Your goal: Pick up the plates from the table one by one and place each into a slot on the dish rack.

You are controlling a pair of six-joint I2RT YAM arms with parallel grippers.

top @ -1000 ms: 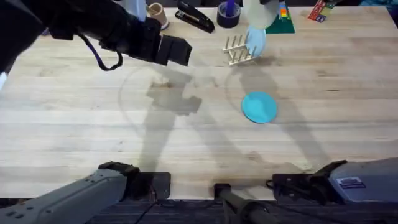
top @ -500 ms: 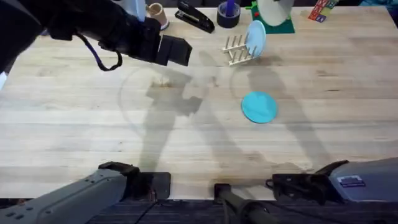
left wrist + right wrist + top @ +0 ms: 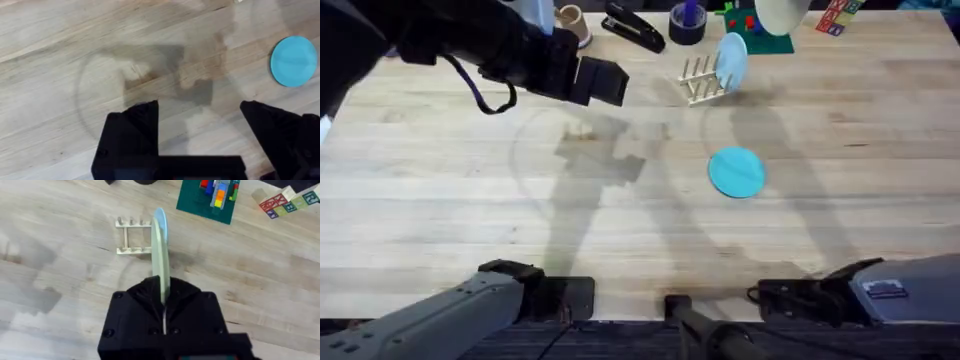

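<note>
The turquoise plate (image 3: 736,172) (image 3: 294,61) lies flat on the table (image 3: 440,200), right of centre. The dish rack (image 3: 704,80) (image 3: 132,237) stands near the far edge with a paler light-blue plate (image 3: 730,61) upright in one slot at its right end. My right gripper (image 3: 162,292) is shut on the rim of the cream-yellow plate (image 3: 161,270) (image 3: 778,12), holding it on edge in the air above and beside the rack. My left gripper (image 3: 200,125) (image 3: 605,82) hangs open over bare table left of centre, holding nothing.
Along the far edge are a black stapler (image 3: 633,27), a dark tape roll (image 3: 687,22), a green baseplate with coloured bricks (image 3: 207,197) and letter blocks (image 3: 287,201). A small tan cup (image 3: 570,20) stands behind the left arm.
The cream-yellow plate in my right gripper has moved from just over the rack towards the far right edge. The left arm and the turquoise plate have not moved.
</note>
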